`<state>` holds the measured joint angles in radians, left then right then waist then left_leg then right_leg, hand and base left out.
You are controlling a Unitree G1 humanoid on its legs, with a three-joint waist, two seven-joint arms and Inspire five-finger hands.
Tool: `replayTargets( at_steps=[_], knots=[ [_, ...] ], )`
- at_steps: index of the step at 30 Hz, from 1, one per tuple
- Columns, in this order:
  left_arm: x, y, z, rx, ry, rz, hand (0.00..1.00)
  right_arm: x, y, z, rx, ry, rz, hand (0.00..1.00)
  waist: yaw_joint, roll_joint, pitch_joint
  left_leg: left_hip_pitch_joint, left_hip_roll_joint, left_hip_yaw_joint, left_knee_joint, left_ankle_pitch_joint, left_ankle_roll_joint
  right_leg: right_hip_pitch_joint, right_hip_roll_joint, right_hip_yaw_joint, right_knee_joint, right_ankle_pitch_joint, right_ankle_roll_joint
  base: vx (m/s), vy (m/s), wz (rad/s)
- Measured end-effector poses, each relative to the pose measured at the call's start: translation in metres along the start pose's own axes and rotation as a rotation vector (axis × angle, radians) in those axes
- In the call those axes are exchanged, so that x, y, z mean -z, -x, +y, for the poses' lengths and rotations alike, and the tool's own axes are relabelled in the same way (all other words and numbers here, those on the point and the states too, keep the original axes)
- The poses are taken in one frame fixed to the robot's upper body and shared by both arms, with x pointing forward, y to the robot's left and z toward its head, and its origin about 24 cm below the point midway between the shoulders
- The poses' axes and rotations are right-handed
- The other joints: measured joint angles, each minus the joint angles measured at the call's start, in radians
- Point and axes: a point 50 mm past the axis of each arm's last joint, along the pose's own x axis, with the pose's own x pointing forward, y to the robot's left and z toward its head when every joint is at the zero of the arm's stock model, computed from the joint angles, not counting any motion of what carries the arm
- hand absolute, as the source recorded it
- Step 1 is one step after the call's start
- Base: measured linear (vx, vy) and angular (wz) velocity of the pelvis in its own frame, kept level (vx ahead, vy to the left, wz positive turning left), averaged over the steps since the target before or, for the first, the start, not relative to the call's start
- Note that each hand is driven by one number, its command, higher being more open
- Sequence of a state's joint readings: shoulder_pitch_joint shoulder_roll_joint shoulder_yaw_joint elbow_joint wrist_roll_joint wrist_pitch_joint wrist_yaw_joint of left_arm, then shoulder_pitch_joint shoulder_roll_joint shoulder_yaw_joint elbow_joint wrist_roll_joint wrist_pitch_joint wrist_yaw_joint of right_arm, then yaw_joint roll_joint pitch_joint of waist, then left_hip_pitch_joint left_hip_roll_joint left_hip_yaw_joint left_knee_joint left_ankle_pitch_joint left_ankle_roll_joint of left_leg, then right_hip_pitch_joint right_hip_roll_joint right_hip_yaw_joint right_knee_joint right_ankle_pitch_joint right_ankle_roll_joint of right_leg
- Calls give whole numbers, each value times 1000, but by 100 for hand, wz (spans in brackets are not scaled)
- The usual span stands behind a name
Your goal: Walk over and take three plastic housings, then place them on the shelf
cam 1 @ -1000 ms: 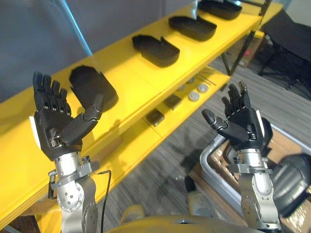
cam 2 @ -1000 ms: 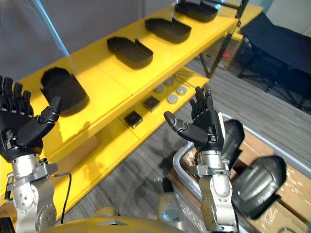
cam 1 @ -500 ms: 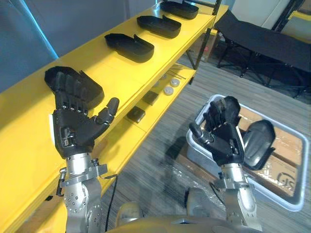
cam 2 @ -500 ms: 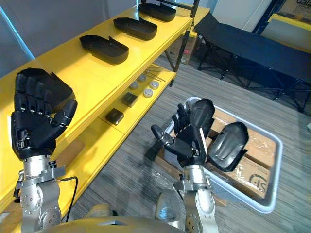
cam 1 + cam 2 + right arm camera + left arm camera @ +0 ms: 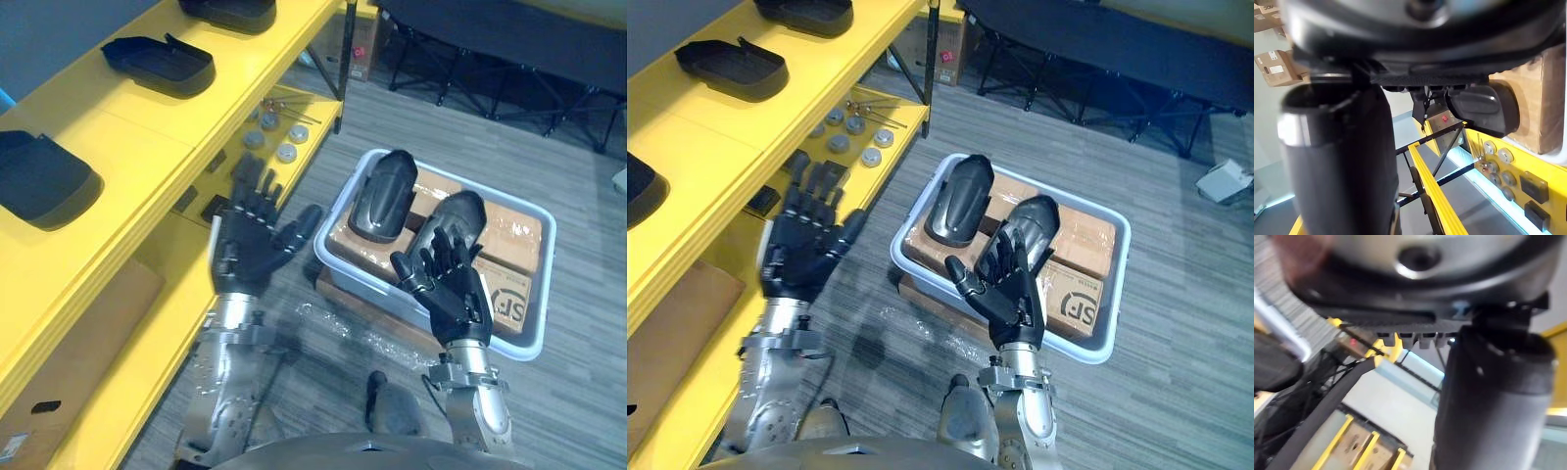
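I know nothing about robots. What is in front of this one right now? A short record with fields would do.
Left robot hand: open, raised, empty
Right robot hand: open, raised, empty
Bin: pale, on the floor
Housings in bin: two, dark, lying on cardboard boxes
Shelf: yellow, on the robot's left
Housings on shelf: three, black, on the top level

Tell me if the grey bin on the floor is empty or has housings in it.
Not empty: two dark housings lie in the bin, on top of cardboard boxes.
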<state>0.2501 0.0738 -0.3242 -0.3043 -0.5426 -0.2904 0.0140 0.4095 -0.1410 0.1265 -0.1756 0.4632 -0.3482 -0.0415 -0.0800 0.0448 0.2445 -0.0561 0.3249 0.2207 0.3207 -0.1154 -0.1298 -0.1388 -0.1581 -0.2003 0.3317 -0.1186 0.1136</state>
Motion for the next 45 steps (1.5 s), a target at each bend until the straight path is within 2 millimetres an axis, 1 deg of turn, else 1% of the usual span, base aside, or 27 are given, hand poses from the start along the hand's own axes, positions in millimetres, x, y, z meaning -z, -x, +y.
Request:
replayTargets(
  at_steps=[1, 2, 4, 5, 6, 7, 9, 10, 12, 14, 16, 19, 21, 22, 24, 26, 28, 30, 32, 33, 34, 37, 38, 39, 41, 42, 45],
  knots=[
    [3, 1, -1, 4, 3, 19, 100, 1, -2, -2, 8, 19, 3, 100, -1, 1, 1, -1, -1, -2, 11, 13, 20, -1, 4, 15, -6, 2, -6, -91, -136, -63],
    [6, 6, -1, 15, 6, 40, 100, 1, -3, -5, 28, 28, 6, 100, 0, -1, 4, -4, -3, -7, 40, 27, 42, -1, 16, 48, -36, 11, -22, -66, -101, -87],
    [8, 9, -4, 47, 13, 52, 100, -4, -5, -14, 64, 24, -14, 100, 7, 19, 4, -5, -46, -33, 79, -18, 45, 1, 22, 97, -92, 41, -37, -38, 4, -88],
    [7, 8, -7, 76, 14, 48, 100, -8, -4, -22, 113, 39, -28, 100, -5, 32, 6, -4, -82, -29, 77, -62, 67, -1, 22, 108, -113, 59, -40, -21, 96, -46],
    [6, 6, -9, 93, 12, 43, 100, -10, -3, -28, 147, 50, -33, 100, -12, 36, 6, 1, -96, -31, 52, -77, 78, -10, 23, 117, -119, 75, -37, -31, 74, -52],
    [4, 4, -11, 105, 10, 30, 100, -12, -4, -31, 177, 74, -40, 100, -8, 38, 5, 30, -110, -32, -14, -78, 76, -33, 30, 136, -129, 105, -19, -34, 44, -43],
    [3, 1, -11, 114, 5, 25, 100, -13, -6, -30, 188, 125, -49, 100, -8, 43, 2, 35, -122, -20, -57, -79, 74, -42, 31, 153, -170, 145, -10, -30, 93, -46],
    [1, -2, -11, 125, -8, 21, 100, -13, -8, -28, 205, 173, -52, 100, -7, 32, 9, 36, -135, -11, -83, -75, 66, -34, 28, 166, -241, 201, -5, -30, 141, -41],
    [1, -2, -9, 118, -47, 28, 100, -9, -13, -25, 239, 195, -30, 100, -5, 15, 19, 37, -148, -4, -83, -79, 55, -8, 19, 168, -316, 258, -3, -56, 130, -30],
    [1, -2, -8, 113, -73, 37, 100, -2, -20, -30, 304, 198, -4, 100, 3, 2, 27, 30, -153, -2, -72, -87, 32, 10, 12, 155, -359, 288, -2, -81, 98, -6],
    [8, -3, -4, 88, -134, 89, 100, 4, -28, -45, 436, 213, 12, 100, 25, -10, 38, 1, -158, -11, -43, -105, 18, 14, 4, 147, -390, 305, 0, -121, 68, 7],
    [23, -1, 9, 39, -215, 191, 100, -1, -43, -60, 540, 222, -13, 100, 33, -13, 63, -21, -158, -22, -13, -112, 15, 13, 0, 138, -396, 307, -7, -90, 25, 8],
    [40, 6, 23, 3, -300, 313, 100, -13, -60, -76, 591, 254, -46, 100, 34, -14, 89, -50, -157, -45, 11, -114, 10, 12, -1, 118, -405, 315, -9, -63, 4, 21],
    [43, 8, 26, -1, -318, 340, 100, -17, -65, -81, 596, 271, -48, 100, 38, -14, 97, -57, -157, -50, 16, -114, 10, 10, -1, 114, -406, 317, -10, -50, -4, 22],
    [51, 13, 31, -1, -357, 406, 100, -29, -84, -94, 620, 313, -52, 100, 53, -14, 122, -84, -156, -72, 43, -116, 8, 7, -2, 95, -406, 330, -2, -40, -2, 24],
    [57, 17, 38, -15, -374, 451, 100, -42, -106, -105, 658, 315, -62, 100, 81, -9, 146, -108, -156, -94, 68, -118, 7, 9, -2, 82, -406, 334, 3, -52, 19, 27],
    [61, 18, 44, -29, -387, 475, 100, -48, -118, -109, 674, 322, -62, 100, 98, -2, 150, -125, -157, -114, 85, -120, 8, 12, -3, 65, -405, 335, 3, -44, 14, 28],
    [72, 25, 57, -51, -434, 535, 100, -64, -136, -113, 680, 306, -84, 100, 119, 10, 160, -145, -157, -140, 114, -129, 11, 21, -3, 41, -401, 334, 3, -53, 17, 28],
    [78, 31, 64, -76, -443, 569, 100, -78, -145, -115, 679, 321, -112, 100, 136, 19, 172, -153, -156, -145, 131, -139, 16, 21, -3, 37, -396, 334, 3, -72, 39, 12],
    [85, 38, 72, -110, -453, 616, 100, -95, -155, -117, 675, 330, -146, 100, 144, 32, 186, -171, -156, -158, 159, -148, 18, 17, -4, 29, -384, 332, 1, -104, 75, 15],
    [90, 45, 79, -138, -469, 655, 100, -107, -163, -119, 680, 340, -160, 100, 150, 41, 195, -187, -156, -167, 183, -156, 20, 16, -4, 21, -380, 332, 1, -92, 71, 16],
    [97, 58, 90, -175, -517, 701, 100, -128, -176, -126, 703, 382, -133, 100, 170, 47, 216, -226, -157, -180, 219, -162, 24, -22, -11, 10, -332, 319, 4, -88, 64, 11],
    [97, 60, 91, -178, -518, 702, 100, -131, -178, -128, 708, 387, -122, 100, 173, 49, 220, -232, -158, -181, 224, -162, 24, -29, -13, 10, -323, 316, 4, -82, 56, 5],
    [98, 61, 91, -180, -517, 702, 100, -136, -180, -133, 724, 398, -93, 100, 184, 58, 226, -244, -160, -184, 234, -163, 26, -43, -17, 9, -304, 309, 7, -76, 55, 6],
    [98, 60, 89, -178, -514, 683, 100, -139, -183, -139, 750, 418, -35, 100, 191, 71, 238, -256, -165, -191, 243, -161, 28, -61, -24, 0, -278, 302, 9, -72, 50, 11],
    [98, 59, 87, -176, -505, 661, 100, -141, -184, -144, 774, 431, 8, 100, 190, 84, 244, -269, -169, -201, 252, -161, 29, -69, -28, -9, -261, 296, 10, -54, 33, 17],
    [100, 55, 77, -156, -476, 620, 100, -139, -180, -157, 855, 433, 116, 100, 199, 102, 250, -295, -181, -210, 256, -153, 35, -104, -45, -16, -221, 282, 15, -53, 44, 15]
  ],
)
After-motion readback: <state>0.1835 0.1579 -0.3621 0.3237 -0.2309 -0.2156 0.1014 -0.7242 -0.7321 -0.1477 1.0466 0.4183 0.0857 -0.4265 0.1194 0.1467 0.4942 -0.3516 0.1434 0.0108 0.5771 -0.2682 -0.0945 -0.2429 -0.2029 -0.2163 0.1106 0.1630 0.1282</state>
